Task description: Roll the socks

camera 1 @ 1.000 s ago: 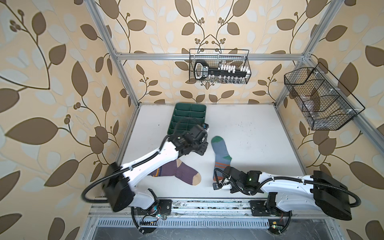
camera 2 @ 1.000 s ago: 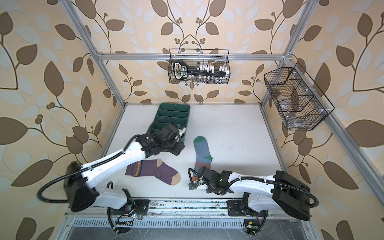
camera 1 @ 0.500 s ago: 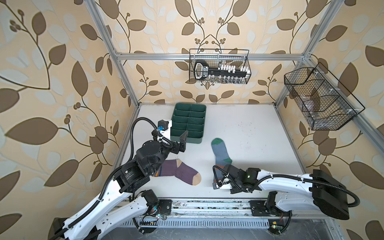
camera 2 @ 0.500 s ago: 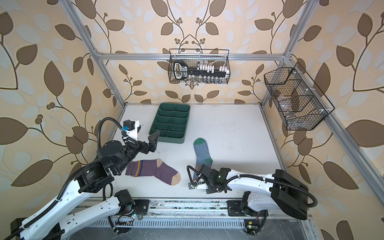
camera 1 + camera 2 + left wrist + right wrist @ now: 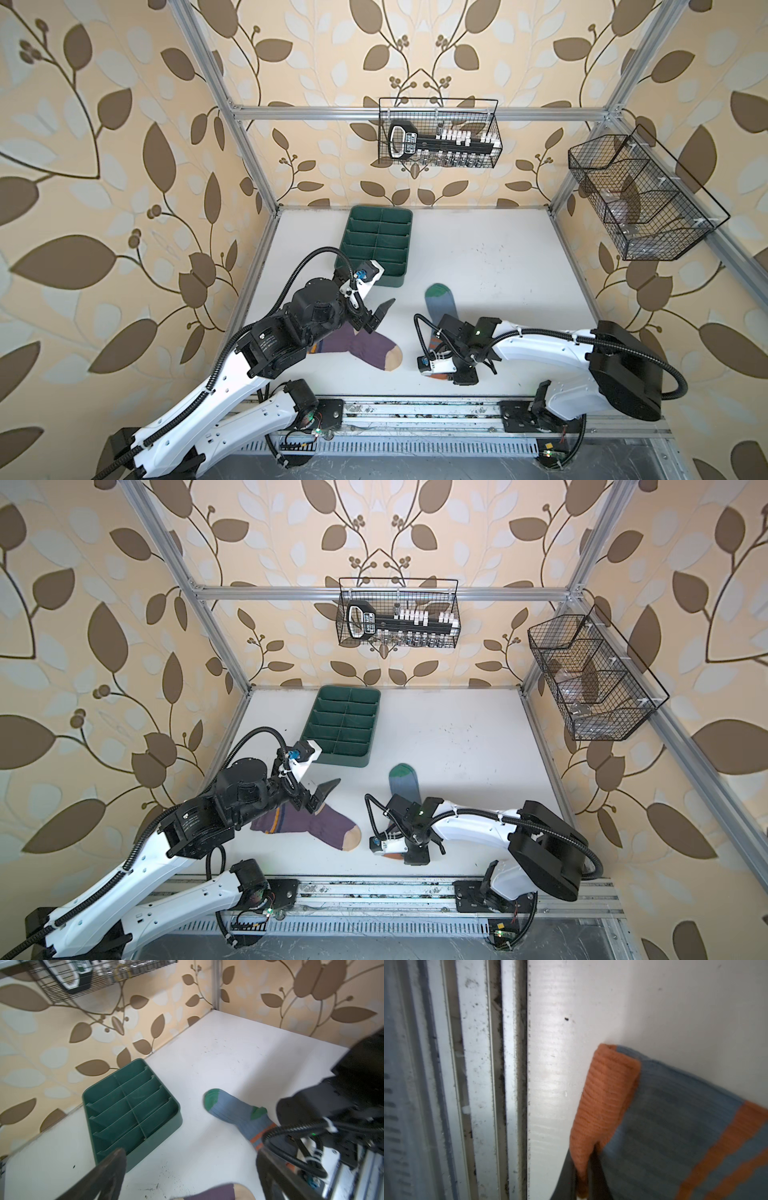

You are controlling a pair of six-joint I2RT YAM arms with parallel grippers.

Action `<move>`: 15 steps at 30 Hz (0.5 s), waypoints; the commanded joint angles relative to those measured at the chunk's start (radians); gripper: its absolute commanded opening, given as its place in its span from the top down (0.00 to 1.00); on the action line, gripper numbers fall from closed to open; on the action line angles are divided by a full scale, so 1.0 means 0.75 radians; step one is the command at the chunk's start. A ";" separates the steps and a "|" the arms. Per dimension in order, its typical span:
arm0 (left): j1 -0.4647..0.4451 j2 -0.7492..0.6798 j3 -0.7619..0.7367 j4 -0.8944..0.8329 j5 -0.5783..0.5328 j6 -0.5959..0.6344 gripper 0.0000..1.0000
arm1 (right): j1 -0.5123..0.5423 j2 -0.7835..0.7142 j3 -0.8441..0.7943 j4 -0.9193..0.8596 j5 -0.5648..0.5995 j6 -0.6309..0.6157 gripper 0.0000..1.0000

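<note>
The purple sock with a tan toe lies flat at the front left of the white table. My left gripper hangs above its heel, open and empty. In the left wrist view part of the sock's purple foot and tan toe shows between the spread fingers. The grey-blue sock lies with its green toe pointing to the back. My right gripper is shut on its orange cuff, which is lifted and folded over near the table's front edge.
A green compartment tray stands at the back left, just behind my left gripper. Wire baskets hang on the back wall and the right wall. The metal front rail runs close to the held cuff.
My left arm has drawn back from beside the tray and the grey-blue sock to above the purple sock, and its jaws have opened wide. The right gripper has kept its hold on the cuff.
</note>
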 commanded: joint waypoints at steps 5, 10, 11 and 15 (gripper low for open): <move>-0.064 0.167 0.093 -0.068 0.290 -0.001 0.16 | -0.148 0.208 0.126 -0.172 -0.221 0.004 1.00; -0.252 0.311 0.106 -0.172 0.311 0.066 0.18 | -0.168 0.320 0.127 -0.165 -0.163 0.014 1.00; -0.303 0.333 0.096 -0.196 0.274 0.107 0.18 | -0.177 0.329 0.128 -0.161 -0.145 0.020 1.00; -0.509 0.411 -0.021 -0.182 0.020 0.258 0.18 | -0.279 0.344 0.177 -0.155 -0.131 0.027 1.00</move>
